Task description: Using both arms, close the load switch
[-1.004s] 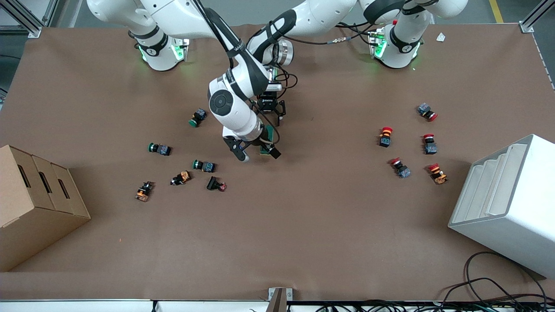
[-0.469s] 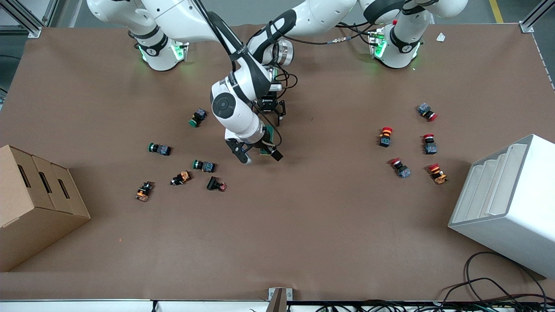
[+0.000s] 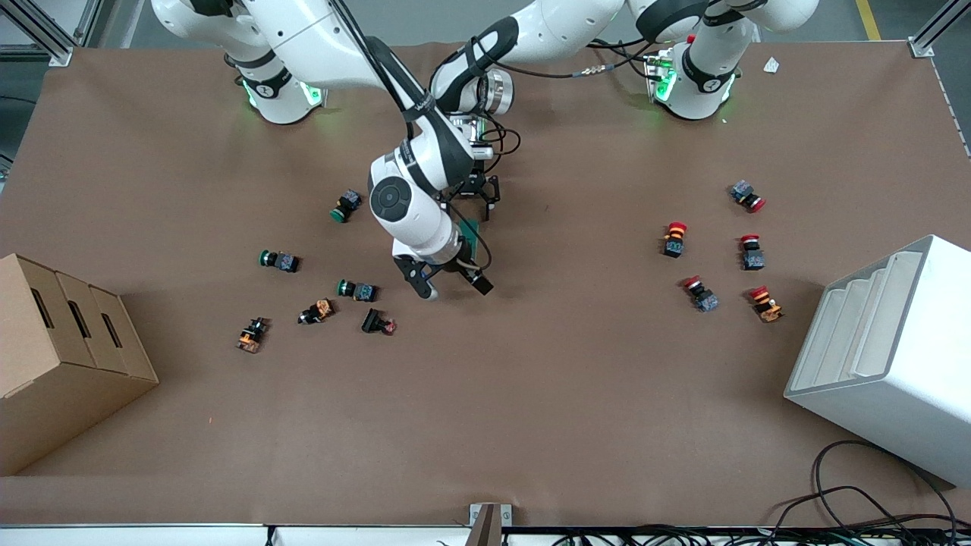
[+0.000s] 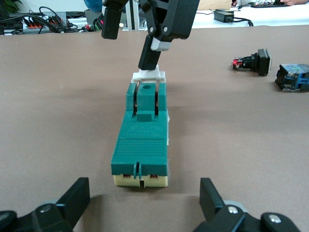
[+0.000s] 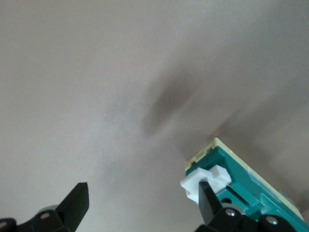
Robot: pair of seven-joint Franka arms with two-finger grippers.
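The load switch (image 3: 471, 232), a dark-green block with a cream base, lies on the brown table near the middle, partly hidden under the right arm's wrist. In the left wrist view the load switch (image 4: 141, 140) shows lengthwise, with its white handle (image 4: 149, 76) at the end away from my left gripper. My left gripper (image 3: 476, 203) is open and low, its fingers (image 4: 77, 198) just short of the switch's near end. My right gripper (image 3: 450, 284) is open over the switch's handle end; one of its fingers (image 4: 149, 53) touches the white handle (image 5: 205, 179).
Green and orange push buttons (image 3: 357, 290) lie toward the right arm's end of the table, and red ones (image 3: 702, 292) toward the left arm's end. A cardboard box (image 3: 68, 356) and a white bin (image 3: 887, 341) stand at the table's two ends.
My right gripper has shifted toward the front camera, with one finger staying at the switch's handle end. My left gripper and the switch body have hardly moved.
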